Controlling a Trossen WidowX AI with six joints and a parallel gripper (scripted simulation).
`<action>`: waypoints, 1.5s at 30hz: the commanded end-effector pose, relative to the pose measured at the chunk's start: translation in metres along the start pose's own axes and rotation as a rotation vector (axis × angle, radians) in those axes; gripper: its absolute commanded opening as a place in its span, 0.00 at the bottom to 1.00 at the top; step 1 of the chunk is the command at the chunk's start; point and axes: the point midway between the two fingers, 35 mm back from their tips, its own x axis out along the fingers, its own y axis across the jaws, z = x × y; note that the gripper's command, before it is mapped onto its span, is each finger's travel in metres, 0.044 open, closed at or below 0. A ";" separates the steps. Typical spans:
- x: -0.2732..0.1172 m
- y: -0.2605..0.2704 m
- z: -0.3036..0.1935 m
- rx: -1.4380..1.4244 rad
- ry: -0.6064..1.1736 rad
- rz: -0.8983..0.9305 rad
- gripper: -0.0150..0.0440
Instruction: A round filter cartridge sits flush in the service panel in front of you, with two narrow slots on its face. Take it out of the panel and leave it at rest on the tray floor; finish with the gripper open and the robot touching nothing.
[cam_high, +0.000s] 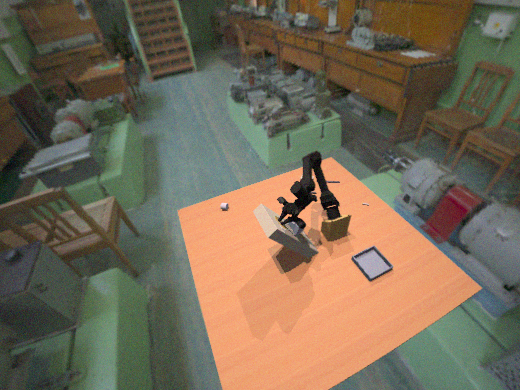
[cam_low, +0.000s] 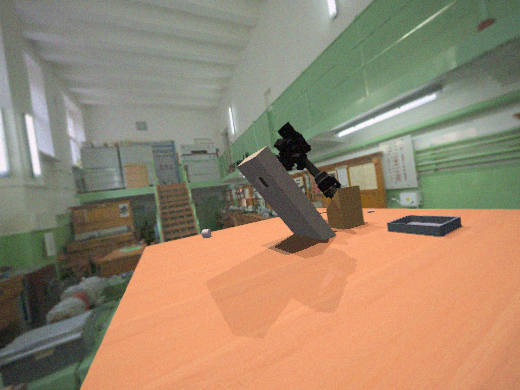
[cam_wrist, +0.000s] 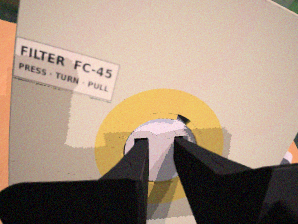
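Note:
The round filter cartridge (cam_wrist: 162, 128) sits inside the yellow ring (cam_wrist: 112, 127) of the tilted service panel (cam_high: 266, 223) (cam_low: 287, 200) (cam_wrist: 150, 30). Its pale face carries two narrow slots, and a dark notch shows at the ring's upper right. My gripper (cam_wrist: 159, 142) has one fingertip in each slot and is shut on the cartridge. Whether the cartridge stands out from the panel I cannot tell. In the exterior view the panel hides the cartridge and fingertips. The shallow dark-rimmed tray (cam_high: 361, 268) (cam_low: 410, 228) holds nothing that I can see.
A tan block (cam_high: 336, 228) (cam_low: 346, 207) stands at the foot of the arm, between panel and tray. A small white cylinder (cam_high: 224, 206) (cam_low: 206, 233) lies near the table's far left edge. A thin dark rod (cam_high: 333, 182) and a small pale piece (cam_high: 365, 204) lie toward the back.

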 end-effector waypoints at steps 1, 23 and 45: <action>0.006 0.000 -0.002 -0.116 0.008 0.008 0.25; 0.007 0.000 -0.002 -0.883 0.005 0.011 0.25; -0.029 0.005 0.000 -1.129 0.003 0.031 0.25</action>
